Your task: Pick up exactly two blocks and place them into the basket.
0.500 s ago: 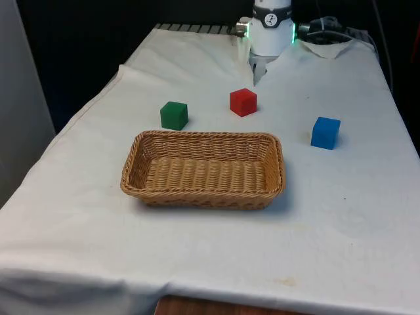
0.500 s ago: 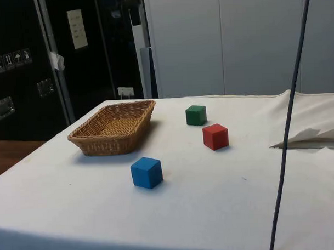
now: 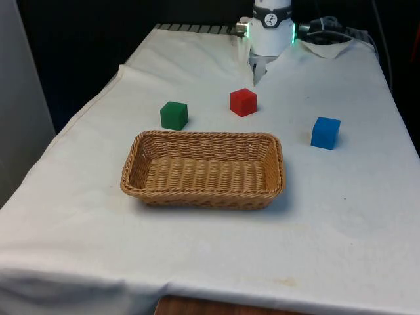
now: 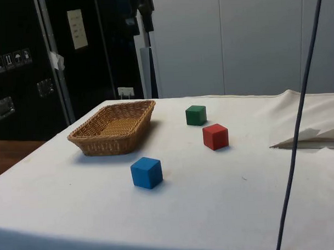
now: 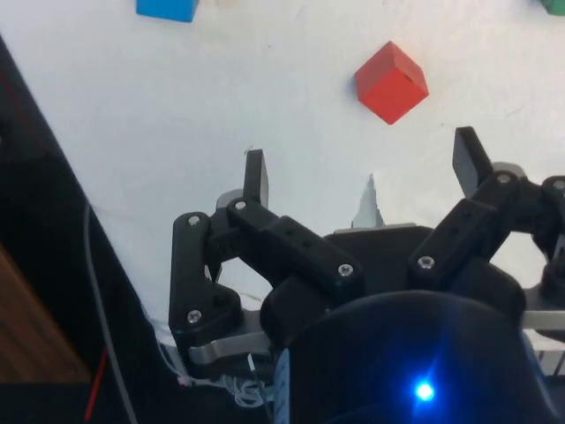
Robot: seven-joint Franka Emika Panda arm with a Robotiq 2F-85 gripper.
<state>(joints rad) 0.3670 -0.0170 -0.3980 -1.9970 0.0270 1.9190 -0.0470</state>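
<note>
End effector [image 5: 365,172] spread wide, nothing held, high above desk [image 3: 354,197].
3 blocks on cloth beyond basket [image 3: 203,169]: green [image 3: 174,115], red [image 3: 243,102], blue [image 3: 325,132]. Basket without blocks.

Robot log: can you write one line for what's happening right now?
fingers: open, holding nothing | red block, green block, blue block: on cloth | basket: no blocks inside

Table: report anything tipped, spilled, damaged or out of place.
Nothing stands out. The wicker basket sits upright and empty. The green block, red block and blue block rest flat on the white cloth, apart from each other. The gripper is open above the cloth.
</note>
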